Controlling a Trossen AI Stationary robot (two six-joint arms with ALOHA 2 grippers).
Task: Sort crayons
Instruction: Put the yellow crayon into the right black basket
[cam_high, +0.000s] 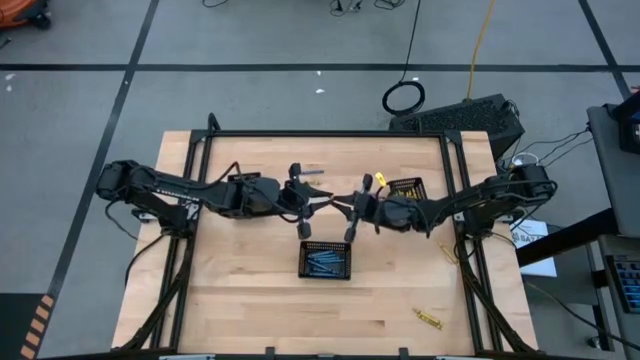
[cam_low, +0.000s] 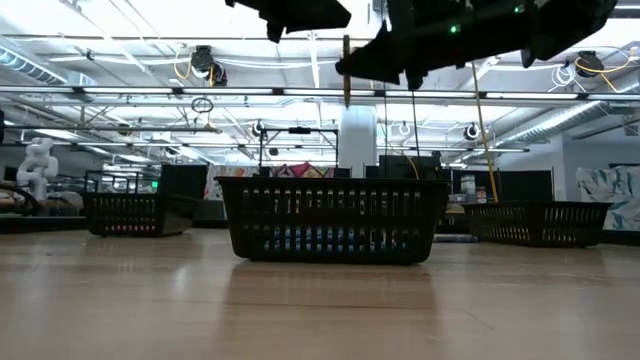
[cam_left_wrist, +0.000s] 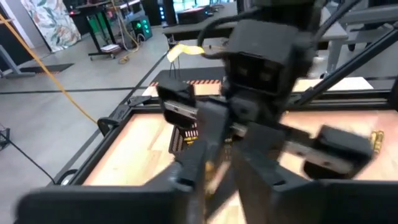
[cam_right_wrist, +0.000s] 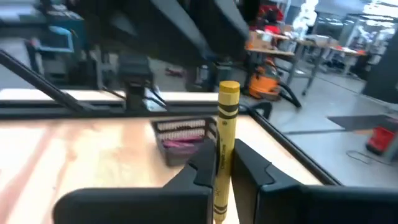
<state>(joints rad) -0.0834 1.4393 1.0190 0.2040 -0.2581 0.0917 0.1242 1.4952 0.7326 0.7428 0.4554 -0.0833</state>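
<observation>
A yellow crayon with a paper wrapper stands upright in the air over the middle of the table, and my right gripper is shut on it. In the low view the crayon shows as a thin upright stick above the middle tray. My left gripper faces the right gripper closely, its fingers a little apart. A black tray below them holds blue crayons. One tray holds yellow crayons, and another holds pink ones. My right gripper pinches the yellow crayon between its two fingers at about the middle of its length. The fingers come level from the table's right side and lie across the crayon. The crayon stands upright, lifted clear, its top end free. My left gripper: whether it touches the crayon cannot be told, because the left wrist view is blurred.
Loose yellow crayons lie near the table's front right corner, and more lie by the right rail. A black frame borders the tabletop's far and side edges. A yellow tag sits on the right wrist.
</observation>
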